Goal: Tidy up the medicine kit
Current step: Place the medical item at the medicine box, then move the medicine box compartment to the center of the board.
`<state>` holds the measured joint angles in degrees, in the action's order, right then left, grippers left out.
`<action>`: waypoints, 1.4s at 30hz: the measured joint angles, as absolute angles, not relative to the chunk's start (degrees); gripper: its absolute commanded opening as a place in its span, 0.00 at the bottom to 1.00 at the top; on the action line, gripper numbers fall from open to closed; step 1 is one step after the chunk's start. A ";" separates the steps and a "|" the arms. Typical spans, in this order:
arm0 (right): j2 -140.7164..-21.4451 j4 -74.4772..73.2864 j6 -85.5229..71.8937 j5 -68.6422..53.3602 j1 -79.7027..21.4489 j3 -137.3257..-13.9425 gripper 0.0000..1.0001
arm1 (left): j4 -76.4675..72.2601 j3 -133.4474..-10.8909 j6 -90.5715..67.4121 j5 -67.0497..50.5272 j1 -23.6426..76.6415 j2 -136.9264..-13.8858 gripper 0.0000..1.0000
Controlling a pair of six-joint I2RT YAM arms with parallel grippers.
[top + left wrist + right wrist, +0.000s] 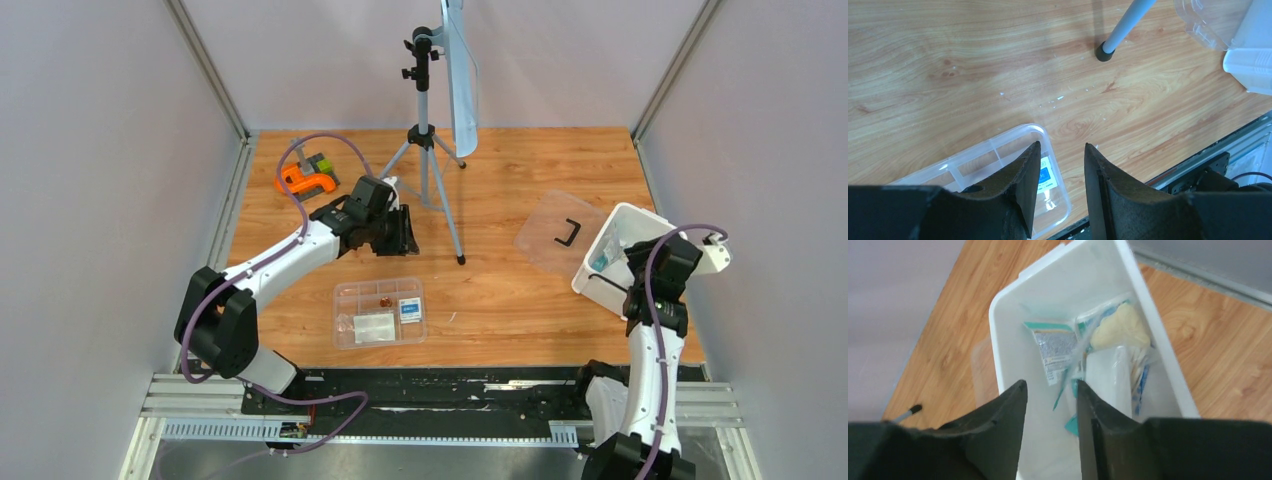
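The white tub (632,222) sits at the right side of the top view, on the wood table (500,180). The R gripper (1050,385) hangs right over it, pointing in. Its 2 fingers are a little bit apart, a narrow gap, & nothing looks pinched btwn them. Down in the tub lie a few packets: a teal-top packet (1055,347) in the middle, a clear bag w/ a pale yellow lump (1120,327) to its right, & white-and-blue packets (1128,375) below that. The clear lid (545,248) w/ its black handle (567,232) lies flat just left of the tub.

The clear tray (355,296) is low in the middle of the top view, well apart from the tub. It holds a white packet (374,327) at the bottom, a blue-and-white packet (409,310) at the right, & a tiny brown thing (385,299) up top. Can't tell what that one is.

The L gripper (1060,150) is over the table, just above the tray in the pic. Its fingers are partly open w/ nothing in them.

An orange-and-grey tool (305,178) lies upper left. A tripod (430,150) stands top middle.
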<state>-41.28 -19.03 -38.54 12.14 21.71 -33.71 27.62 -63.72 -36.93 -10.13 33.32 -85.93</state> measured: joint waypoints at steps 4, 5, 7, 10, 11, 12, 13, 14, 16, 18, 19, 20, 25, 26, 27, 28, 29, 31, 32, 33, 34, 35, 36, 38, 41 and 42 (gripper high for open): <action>-43.03 -17.96 -38.46 7.18 21.85 -33.23 0.57 | 27.73 -63.07 -36.95 -9.96 33.28 -85.91 0.46; -42.74 -17.28 -38.15 5.89 21.85 -33.23 0.57 | 27.75 -62.98 -36.97 -9.93 33.28 -85.91 0.46; -42.63 -16.69 -37.76 4.93 21.85 -33.23 0.57 | 27.70 -62.98 -36.97 -9.96 33.28 -85.91 0.46; -43.11 -15.88 -36.86 2.39 21.85 -33.41 0.57 | 27.66 -62.98 -36.99 -9.96 33.28 -85.91 0.46; -43.64 -15.68 -36.49 1.34 21.85 -33.63 0.57 | 27.66 -62.98 -36.99 -9.96 33.28 -85.91 0.46; -44.47 -15.59 -36.07 0.23 21.85 -33.95 0.57 | 27.66 -62.98 -36.97 -9.96 33.28 -85.91 0.46; -45.45 -15.53 -35.66 -0.97 21.85 -34.37 0.56 | 27.66 -62.98 -36.99 -9.96 33.28 -85.91 0.46; -46.57 -15.53 -35.27 -2.28 21.85 -34.85 0.55 | 27.66 -62.98 -36.97 -9.96 33.28 -85.91 0.46; -48.75 -15.55 -34.39 -4.80 21.78 -35.86 0.54 | 27.66 -62.98 -36.99 -9.96 33.28 -85.91 0.46; -49.87 -15.59 -33.71 -6.35 21.15 -36.45 0.54 | 27.70 -62.98 -36.99 -9.87 33.28 -85.89 0.46; -50.04 -15.62 -33.15 -6.90 20.47 -36.69 0.54 | 27.77 -62.96 -36.97 -9.67 33.28 -85.84 0.46; -50.04 -15.62 -32.64 -7.31 19.77 -36.88 0.54 | 27.99 -62.96 -36.97 -9.32 33.28 -85.69 0.46; -47.57 -15.84 -29.30 -8.14 12.58 -38.61 0.54 | 30.24 -62.37 -36.86 -7.60 32.36 -82.83 0.46; -46.94 -16.03 -28.69 -7.99 10.74 -39.07 0.54 | 30.94 -62.11 -36.82 -7.33 31.94 -81.71 0.46; -46.17 -16.12 -27.94 -7.75 8.14 -39.64 0.54 | 31.64 -61.73 -36.71 -7.03 31.29 -80.38 0.46; -45.65 -16.21 -27.42 -7.64 5.93 -40.07 0.54 | 32.38 -61.30 -36.69 -6.68 30.65 -79.05 0.46; -45.12 -16.29 -26.79 -7.16 2.68 -40.58 0.54 | 32.93 -60.77 -36.64 -6.26 30.00 -77.71 0.47; -44.62 -16.49 -26.24 -6.31 -3.62 -40.99 0.54 | 34.57 -59.57 -36.64 -5.30 28.71 -74.91 0.47; -44.64 -16.53 -26.17 -5.82 -6.70 -41.01 0.54 | 35.77 -58.87 -36.64 -4.75 27.99 -73.34 0.47; -44.91 -16.75 -26.20 -5.17 -10.24 -41.01 0.54 | 36.77 -58.35 -36.67 -4.29 27.49 -72.16 0.47; -45.50 -16.93 -26.28 -4.29 -13.87 -41.01 0.54 | 37.78 -57.89 -36.64 -3.75 26.96 -71.05 0.47; -46.37 -16.95 -26.44 -3.46 -17.08 -41.01 0.54 | 38.96 -57.47 -36.62 -3.25 26.39 -69.93 0.47; -47.66 -16.91 -26.68 -2.35 -20.67 -41.01 0.54 | 40.05 -57.14 -36.62 -2.76 25.78 -68.86 0.47; -51.53 -16.78 -27.42 0.14 -27.99 -41.19 0.54 | 42.48 -56.97 -36.45 -1.96 24.47 -66.92 0.47; -59.61 -16.32 -28.34 3.31 -37.98 -42.24 0.53 | 44.95 -56.99 -35.75 -0.23 22.33 -64.84 0.47; -62.78 -16.36 -28.40 4.21 -41.25 -42.89 0.52 | 45.74 -57.04 -35.51 0.38 21.50 -64.36 0.47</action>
<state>-62.78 -16.36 -28.40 4.21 -41.25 -42.89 45.74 -57.04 -35.51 0.38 21.50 -64.36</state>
